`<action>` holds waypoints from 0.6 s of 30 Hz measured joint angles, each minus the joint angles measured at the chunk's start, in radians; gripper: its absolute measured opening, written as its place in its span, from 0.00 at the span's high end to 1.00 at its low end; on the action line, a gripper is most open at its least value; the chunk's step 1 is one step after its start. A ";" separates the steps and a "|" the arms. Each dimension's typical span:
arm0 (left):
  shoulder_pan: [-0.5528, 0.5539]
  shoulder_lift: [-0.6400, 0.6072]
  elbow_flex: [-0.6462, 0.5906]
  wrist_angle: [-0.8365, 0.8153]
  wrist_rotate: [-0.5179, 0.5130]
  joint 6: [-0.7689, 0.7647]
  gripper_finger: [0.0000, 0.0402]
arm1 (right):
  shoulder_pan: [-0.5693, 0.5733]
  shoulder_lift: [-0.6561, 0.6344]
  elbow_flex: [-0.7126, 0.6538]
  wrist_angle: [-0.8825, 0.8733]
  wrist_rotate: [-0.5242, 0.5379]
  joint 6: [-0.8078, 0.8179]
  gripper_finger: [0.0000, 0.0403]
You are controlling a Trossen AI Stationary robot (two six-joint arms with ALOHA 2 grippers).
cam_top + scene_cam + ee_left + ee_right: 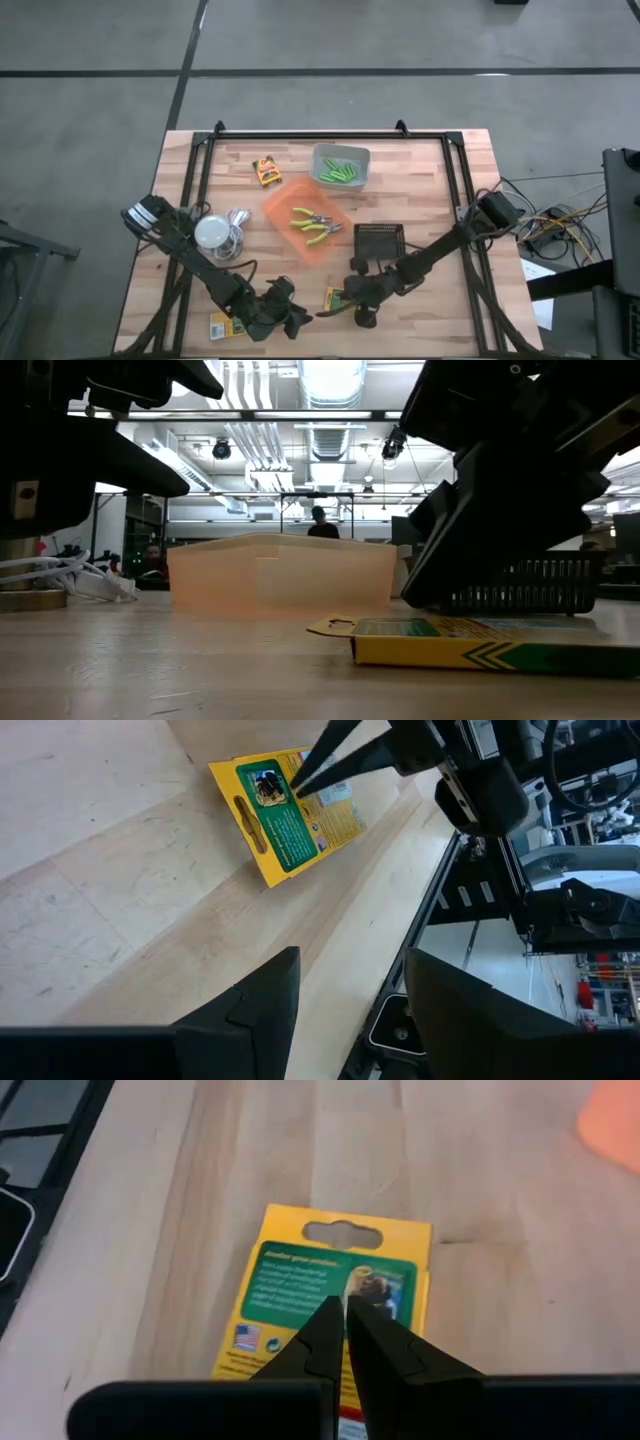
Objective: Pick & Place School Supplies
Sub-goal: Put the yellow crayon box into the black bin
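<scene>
A yellow-and-green printed box (333, 298) lies flat on the table near its front edge; it also shows in the right wrist view (340, 1270), the left wrist view (285, 820) and the low view (470, 643). My right gripper (345, 1308) is shut, its tips over the box's printed top face. My left gripper (350, 1010) is open and empty, just left of that box (298, 318). A second box (222, 327) lies beside my left arm and a third (266, 171) at the back, left of the grey bin. Two green-handled pliers (312, 224) lie in the orange bin (280, 205). Lime-green sticks (340, 172) lie in the grey bin (340, 152). My right gripper's shut fingertips (330, 1320) come slanting down from the table's right onto the middle of the box's printed top face (375, 1285). I cannot tell whether they touch it. The box lies flat on the table.
A black mesh basket (380, 240) stands just behind my right gripper. A white round thing with coiled cable (215, 232) lies at the left by my left arm. A black frame (300, 135) runs along the table's far and side edges. People show far off in the room.
</scene>
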 joint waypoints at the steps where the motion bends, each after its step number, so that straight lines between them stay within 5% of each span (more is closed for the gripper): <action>1: 0.000 0.000 0.000 0.000 0.000 -0.003 0.54 | -0.003 -0.001 0.000 0.000 -0.001 -0.008 0.96; 18: 0.000 0.000 0.000 0.000 -0.001 -0.004 0.54 | -0.049 -0.010 0.005 -0.193 -0.020 0.050 0.96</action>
